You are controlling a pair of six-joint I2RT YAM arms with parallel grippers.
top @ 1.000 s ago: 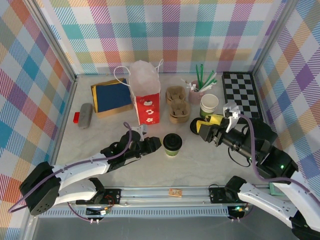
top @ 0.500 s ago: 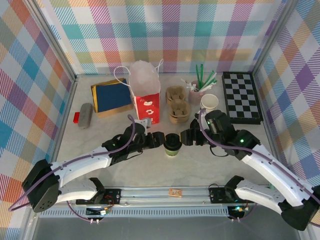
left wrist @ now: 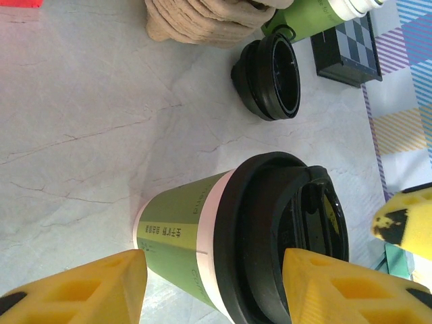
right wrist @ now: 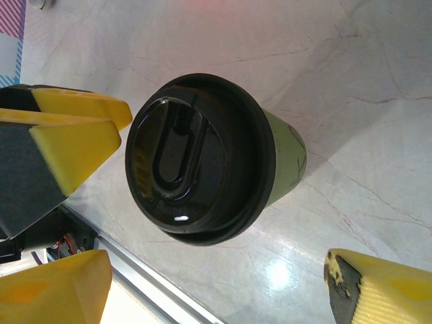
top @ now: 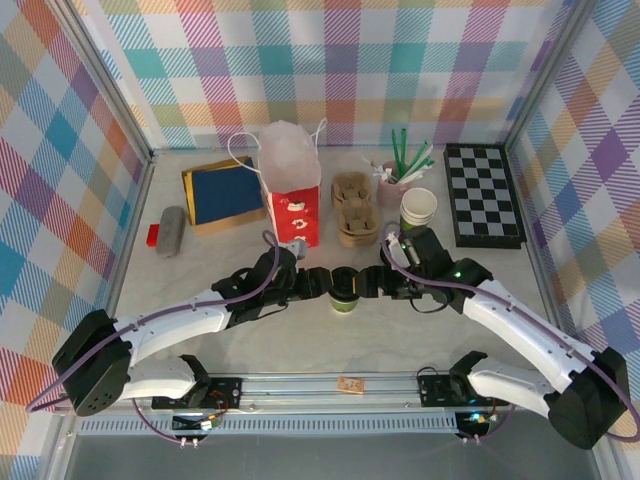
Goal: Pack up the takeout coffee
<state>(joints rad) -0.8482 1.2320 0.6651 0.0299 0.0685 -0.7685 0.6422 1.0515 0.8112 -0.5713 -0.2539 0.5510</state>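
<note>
Bearing the takeout coffee [top: 346, 288]: veined pale table [top: 190, 265], plaid walls [top: 350, 70].

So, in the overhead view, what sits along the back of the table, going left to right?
Grey case → blue-topped box → red paper bag → cardboard cup trays → lidless cup → checkerboard.
</note>
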